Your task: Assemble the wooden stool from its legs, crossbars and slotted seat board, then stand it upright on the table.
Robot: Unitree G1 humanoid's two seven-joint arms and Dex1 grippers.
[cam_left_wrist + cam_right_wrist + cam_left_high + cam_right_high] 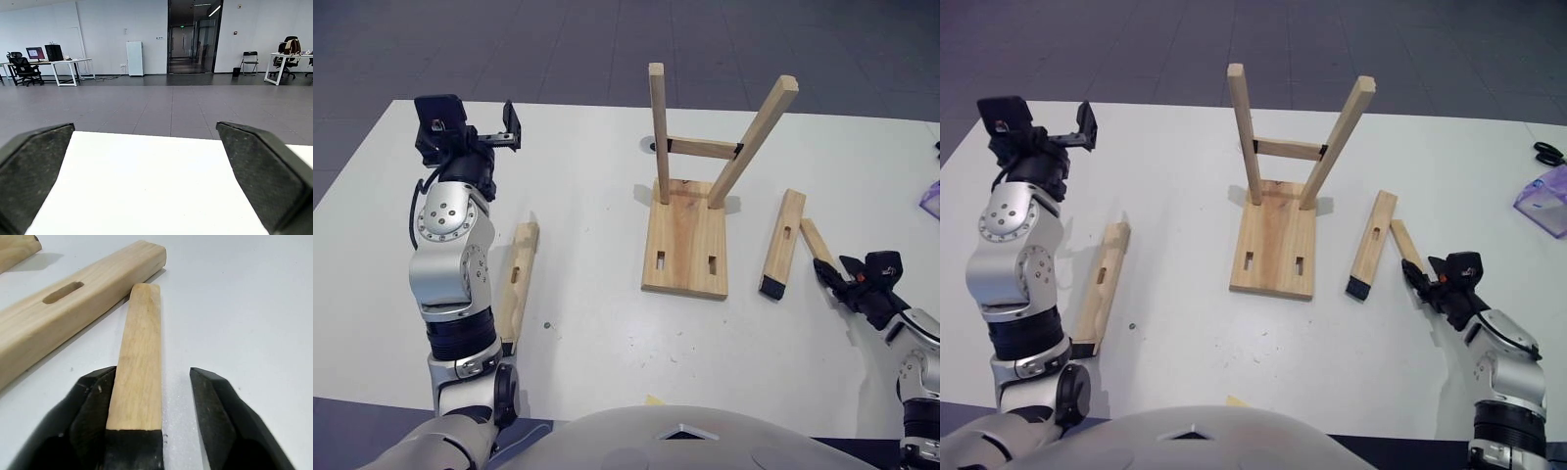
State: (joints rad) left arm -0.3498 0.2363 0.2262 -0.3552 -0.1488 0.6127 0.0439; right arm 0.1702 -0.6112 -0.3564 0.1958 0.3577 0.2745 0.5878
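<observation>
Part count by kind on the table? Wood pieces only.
Seat board: 1
Legs: 4 (2 standing in the board, 2 loose)
Crossbars: 2 (1 fitted between the standing legs, 1 loose)
Total: 7

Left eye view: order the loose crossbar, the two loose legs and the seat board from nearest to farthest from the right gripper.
1. The loose crossbar, lying between the open fingers of the right gripper.
2. The right leg, just beside that crossbar.
3. The seat board, mid-table.
4. The left leg, far on the robot's left.
</observation>
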